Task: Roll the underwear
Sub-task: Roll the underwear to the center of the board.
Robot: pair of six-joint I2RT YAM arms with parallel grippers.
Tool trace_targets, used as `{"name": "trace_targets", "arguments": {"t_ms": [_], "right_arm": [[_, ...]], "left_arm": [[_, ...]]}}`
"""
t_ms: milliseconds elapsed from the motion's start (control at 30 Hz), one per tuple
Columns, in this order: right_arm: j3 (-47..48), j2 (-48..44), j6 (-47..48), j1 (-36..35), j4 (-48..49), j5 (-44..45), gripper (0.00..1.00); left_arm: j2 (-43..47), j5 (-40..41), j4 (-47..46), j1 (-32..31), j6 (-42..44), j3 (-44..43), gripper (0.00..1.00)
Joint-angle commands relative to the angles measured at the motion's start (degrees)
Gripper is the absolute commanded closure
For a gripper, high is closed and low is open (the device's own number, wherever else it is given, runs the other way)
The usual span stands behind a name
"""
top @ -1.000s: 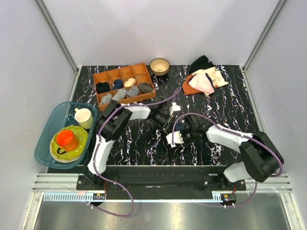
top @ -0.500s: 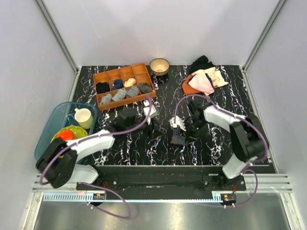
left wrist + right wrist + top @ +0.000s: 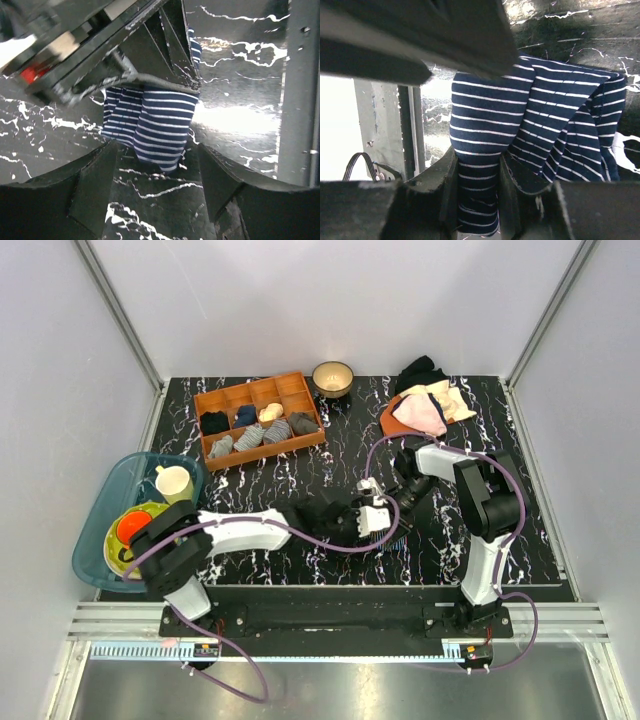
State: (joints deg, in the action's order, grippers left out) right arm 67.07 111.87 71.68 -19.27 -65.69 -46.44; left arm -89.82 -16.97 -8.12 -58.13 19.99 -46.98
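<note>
Swung down from its bent pose of a second ago, the left arm (image 3: 250, 530) now lies stretched low across the black, white-veined surface (image 3: 300, 455). Its left hand (image 3: 156, 167) has come to the middle and spread its fingers (image 3: 92, 192) wide. Over the same time the right arm (image 3: 485, 505) has drawn in and folded upright on the right half. Between the two hands, at the middle of the surface, is the underwear (image 3: 150, 117): soft dark navy cloth crossed by thin pale stripes, bunched into loose vertical folds and drooping below the right hand (image 3: 477, 172). That hand is pinching one narrow fold, its fingers (image 3: 447, 192) pressed against the cloth on both sides, while the rest of the garment fans out beyond them in overlapping layers. The left hand grips nothing; the cloth's lower edge hangs just in front of its spread fingers. Whether that edge touches the surface cannot be told.
</note>
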Motion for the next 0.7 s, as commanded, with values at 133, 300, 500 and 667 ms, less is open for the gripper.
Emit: {"name": "trace_targets", "arguments": {"t_ms": [133, 300, 500, 667], "right_arm": [[0.3, -0.1, -0.5, 0.7, -1.7, -0.5, 0.69], [0.2, -1.3, -1.4, 2.1, -0.8, -0.8, 0.63], [-0.8, -10.1, -2.2, 8.7, 2.7, -1.6, 0.50], [-5.6, -21.6, -3.2, 15.1, 9.0, 0.7, 0.37]], "left_arm": [[-11.9, 3.8, 7.8, -2.2, 8.3, -11.1, 0.40], [-16.3, 1.3, 14.4, -2.1, 6.9, -15.7, 0.77], [-20.7, -9.5, 15.9, 2.7, -1.4, -16.4, 0.92], [-25.7, -20.5, 17.9, 7.2, -5.7, -18.2, 0.92]]}}
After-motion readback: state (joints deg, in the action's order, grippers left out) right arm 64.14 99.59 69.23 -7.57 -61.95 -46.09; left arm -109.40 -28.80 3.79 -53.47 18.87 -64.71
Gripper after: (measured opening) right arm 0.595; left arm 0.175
